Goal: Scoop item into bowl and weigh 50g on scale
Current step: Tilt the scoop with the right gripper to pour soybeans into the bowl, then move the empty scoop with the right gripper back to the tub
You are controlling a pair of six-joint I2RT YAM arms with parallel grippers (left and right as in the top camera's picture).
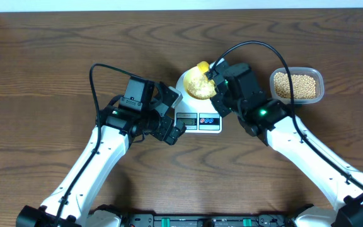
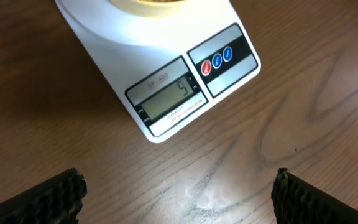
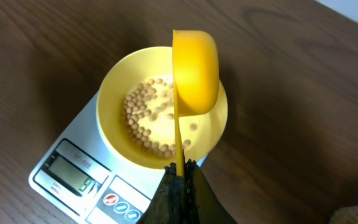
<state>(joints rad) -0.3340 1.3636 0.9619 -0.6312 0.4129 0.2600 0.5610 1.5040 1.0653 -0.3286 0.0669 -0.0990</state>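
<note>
Right gripper [image 3: 180,174] clamps scoop [image 3: 196,74] — left gripper [image 2: 179,196] agape.

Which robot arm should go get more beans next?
Probably the right arm. The right gripper is shut on the yellow scoop, tipped over the bowl, and the tub of beans sits on its side of the scale. The left gripper hangs open and empty in front of the scale.

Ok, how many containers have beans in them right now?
2: the pale-yellow bowl on the white scale, and the clear tub on the table right of it. Any left in the scoop is hidden.
</note>
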